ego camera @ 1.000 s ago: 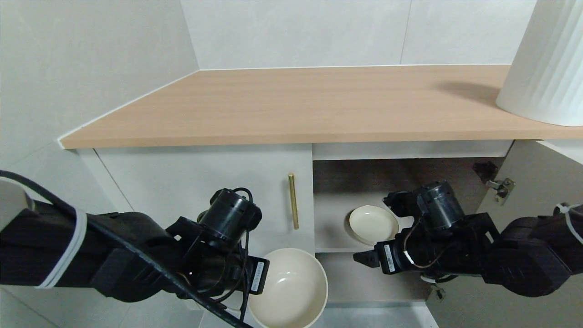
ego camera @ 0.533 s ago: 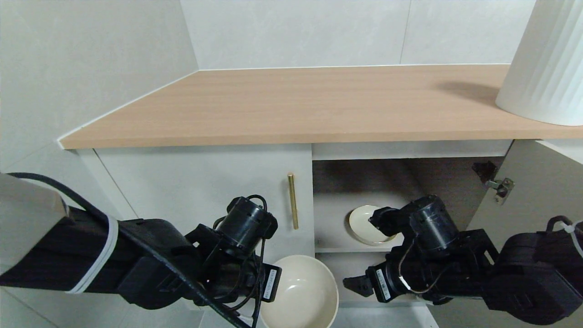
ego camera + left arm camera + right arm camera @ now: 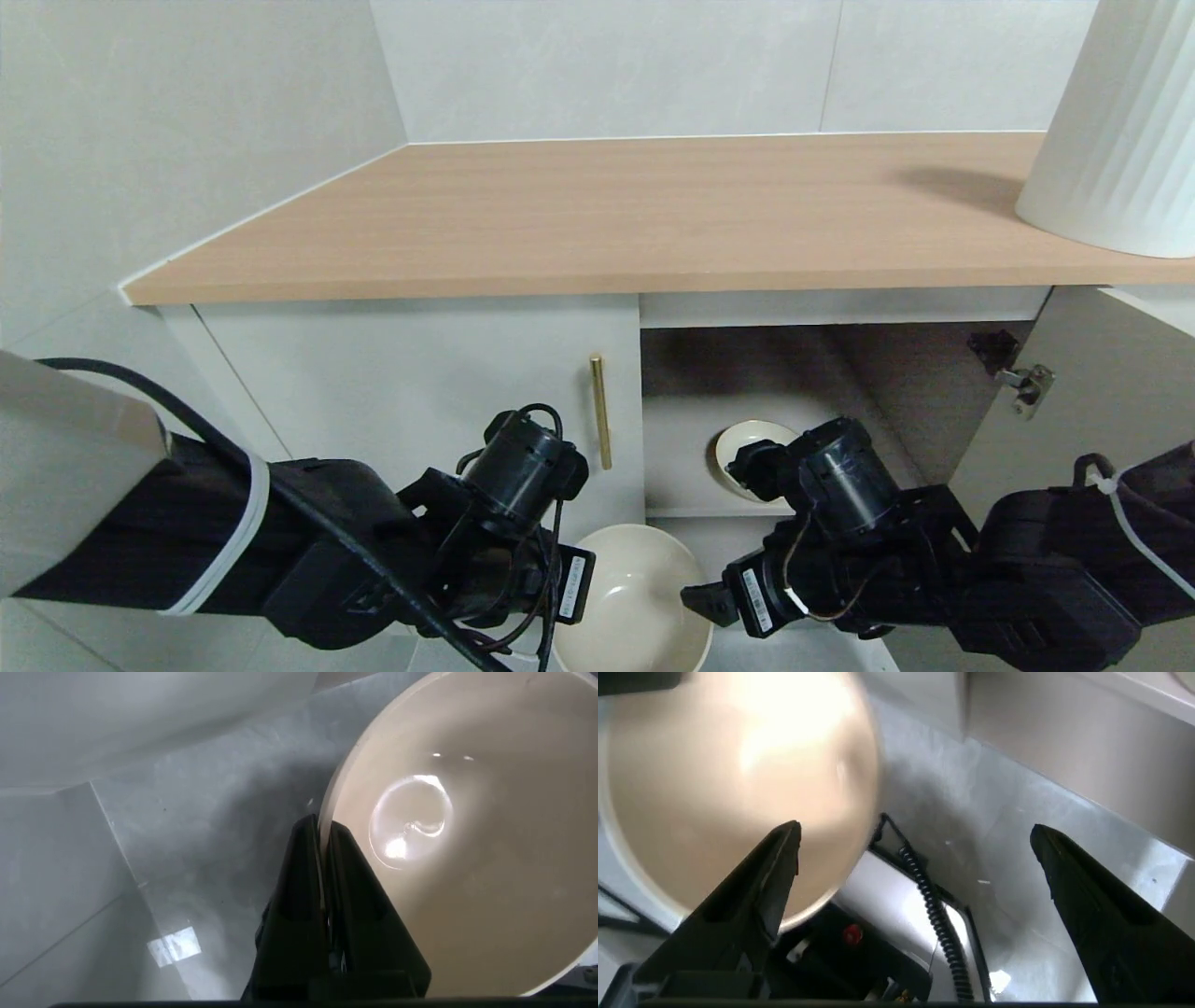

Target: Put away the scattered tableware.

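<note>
Left wrist view, bowl (image 3: 467, 831) rim pinched in left hand (image 3: 322, 840), right hand (image 3: 915, 859) near

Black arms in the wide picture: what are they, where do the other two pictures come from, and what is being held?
They are a robot's two arms, seen from a camera on its head. It looks down at a wooden counter with a white ribbed container on it, and at a cupboard below with one door open. The other two pictures come from cameras on the wrists. The left wrist view shows the left gripper, a two-fingered clamp, shut on the rim of a large cream bowl. The right wrist view shows the right gripper, its fingers spread wide and holding nothing. A smaller bowl sits on the cupboard shelf.
</note>
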You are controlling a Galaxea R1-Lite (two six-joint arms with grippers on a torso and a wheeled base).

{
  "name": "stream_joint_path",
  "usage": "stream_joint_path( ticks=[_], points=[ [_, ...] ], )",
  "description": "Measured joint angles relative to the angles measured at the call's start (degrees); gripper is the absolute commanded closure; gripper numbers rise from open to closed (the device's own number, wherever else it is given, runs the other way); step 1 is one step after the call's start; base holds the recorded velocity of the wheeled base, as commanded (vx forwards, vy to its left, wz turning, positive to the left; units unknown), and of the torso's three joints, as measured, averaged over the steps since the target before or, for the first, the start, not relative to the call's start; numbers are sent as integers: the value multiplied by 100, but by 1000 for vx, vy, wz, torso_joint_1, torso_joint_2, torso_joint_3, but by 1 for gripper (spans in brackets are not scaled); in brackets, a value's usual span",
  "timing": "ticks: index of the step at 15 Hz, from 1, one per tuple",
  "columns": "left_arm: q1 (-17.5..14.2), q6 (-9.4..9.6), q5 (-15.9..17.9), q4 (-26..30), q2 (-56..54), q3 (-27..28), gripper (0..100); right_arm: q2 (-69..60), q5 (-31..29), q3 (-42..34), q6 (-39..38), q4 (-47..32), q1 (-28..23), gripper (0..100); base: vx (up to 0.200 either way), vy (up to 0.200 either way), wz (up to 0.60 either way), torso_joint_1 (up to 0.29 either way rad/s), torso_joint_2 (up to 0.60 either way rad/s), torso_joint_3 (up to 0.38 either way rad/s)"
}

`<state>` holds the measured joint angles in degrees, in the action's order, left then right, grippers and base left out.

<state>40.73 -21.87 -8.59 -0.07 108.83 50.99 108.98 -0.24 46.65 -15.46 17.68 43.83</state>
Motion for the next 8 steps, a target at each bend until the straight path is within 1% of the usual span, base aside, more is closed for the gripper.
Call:
stream_joint_path(
  ticks=[4,5,8],
  points=[
    [87,4,-24,17,-116,-23,100,133,-196,54,-17,183,0,0,0,0,0,0,0,0],
    [94,11,-27,17,-128,-23,100,152,-199,54,-17,187,0,100,0,0,0,0,0,0],
    [102,9,-22,0,-148,-28,100,185,-187,43,-16,206,5,100,0,0,0,0,0,0]
  ],
)
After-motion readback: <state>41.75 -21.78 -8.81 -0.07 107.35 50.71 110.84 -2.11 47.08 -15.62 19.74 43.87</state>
